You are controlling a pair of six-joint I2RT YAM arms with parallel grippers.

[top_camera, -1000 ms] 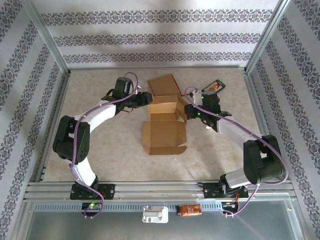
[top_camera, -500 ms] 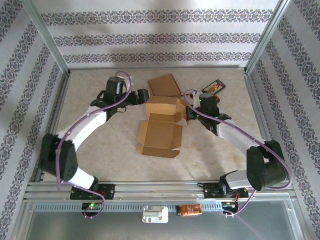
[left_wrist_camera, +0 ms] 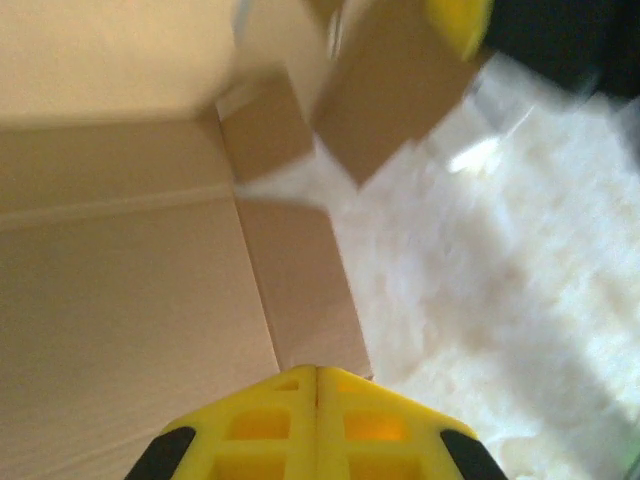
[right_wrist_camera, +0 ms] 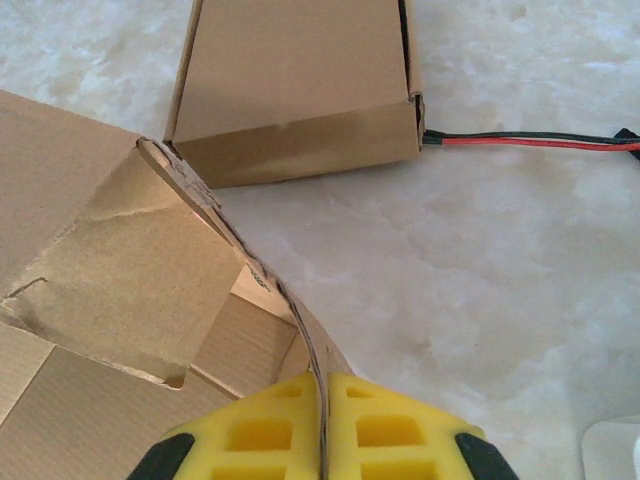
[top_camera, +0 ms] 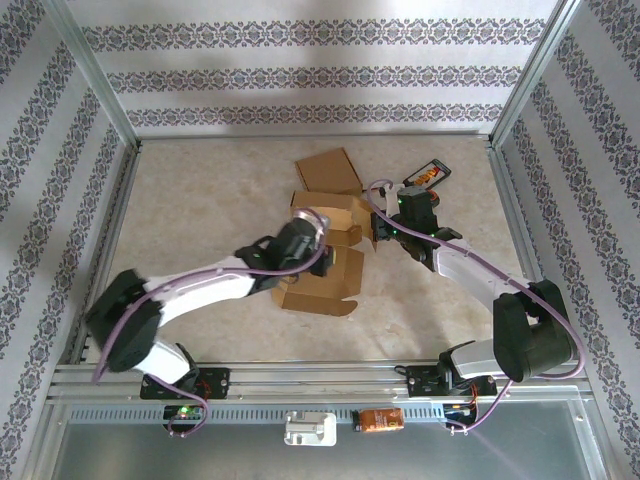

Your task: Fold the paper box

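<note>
While the right fingers [right_wrist_camera: 335, 400] pinch a side wall [right_wrist_camera: 240, 262] of the brown corrugated-cardboard box [top_camera: 335, 213] midway across the pale worktop [top_camera: 200, 210], the left fingers [left_wrist_camera: 310, 395], shut empty over its inside, may tear that wall by pushing.

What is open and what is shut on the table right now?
Paper box, open, flaps not folded in
Other cardboard box, closed up
Left end effector, shut, holding nothing
Right end effector, shut on the paper box's wall
</note>
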